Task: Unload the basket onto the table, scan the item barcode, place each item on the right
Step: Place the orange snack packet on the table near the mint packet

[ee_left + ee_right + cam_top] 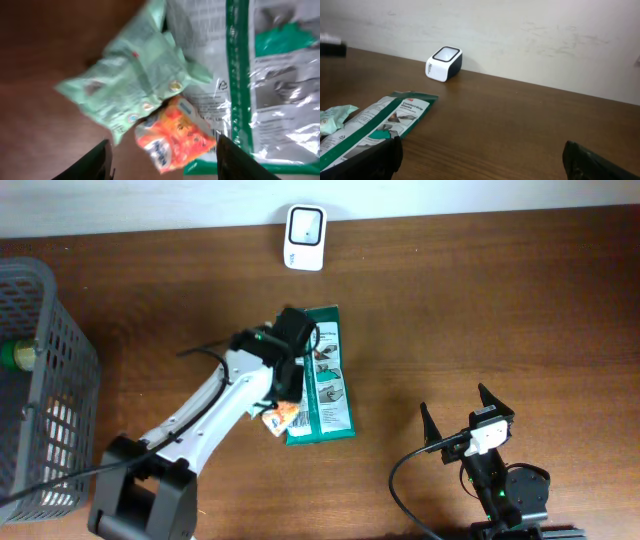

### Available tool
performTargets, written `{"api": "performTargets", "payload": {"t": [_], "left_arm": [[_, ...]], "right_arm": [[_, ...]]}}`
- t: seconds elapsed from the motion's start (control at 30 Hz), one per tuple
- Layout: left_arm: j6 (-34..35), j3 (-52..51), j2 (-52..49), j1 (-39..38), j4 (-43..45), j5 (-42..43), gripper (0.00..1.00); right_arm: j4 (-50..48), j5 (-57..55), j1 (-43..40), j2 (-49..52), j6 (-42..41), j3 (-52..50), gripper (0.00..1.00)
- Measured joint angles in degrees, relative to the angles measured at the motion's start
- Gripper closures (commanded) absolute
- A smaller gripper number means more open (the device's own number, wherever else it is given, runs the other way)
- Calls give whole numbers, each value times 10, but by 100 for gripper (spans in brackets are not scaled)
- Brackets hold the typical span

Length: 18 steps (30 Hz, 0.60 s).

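So the left gripper (162, 152) hangs jaws apart over the pile, gripping nothing. The orange packet (172, 135) and pale green packet (125, 90) overlap on the edge of the big green pack (260, 75), centre of the overhead shot. The scanner (304, 224) sits top centre, well apart. The right gripper (452, 398) is wide and empty, lower right. My worry: close here and you'd pinch two packets together, or the slick film slips and hides the barcode.

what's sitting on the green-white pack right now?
A pale green packet and an orange packet overlap the edge of the green-white pack. What's printed under them is hidden, and so is whether the two packets overlap each other.
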<state>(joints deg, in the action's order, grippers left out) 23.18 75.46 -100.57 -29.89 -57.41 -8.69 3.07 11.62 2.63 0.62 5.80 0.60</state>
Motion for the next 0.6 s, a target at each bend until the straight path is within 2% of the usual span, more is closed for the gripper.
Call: {"api": "performTargets", "payload": {"t": [0.13, 0.23, 0.37, 0.53, 0.6], "left_arm": [[-9, 139, 30, 34, -81, -28, 34], [-26, 238, 77, 90, -130, -36, 33], [-44, 300, 129, 173, -161, -43, 33], [-53, 313, 189, 391, -168, -50, 33], [-54, 313, 191, 448, -168, -52, 33]], "right_arm": [[0, 0, 0, 0, 0, 0, 2], [0, 0, 0, 0, 0, 0, 2], [0, 0, 0, 0, 0, 0, 2], [0, -1, 0, 0, 0, 0, 2], [0, -1, 0, 0, 0, 0, 2]]}}
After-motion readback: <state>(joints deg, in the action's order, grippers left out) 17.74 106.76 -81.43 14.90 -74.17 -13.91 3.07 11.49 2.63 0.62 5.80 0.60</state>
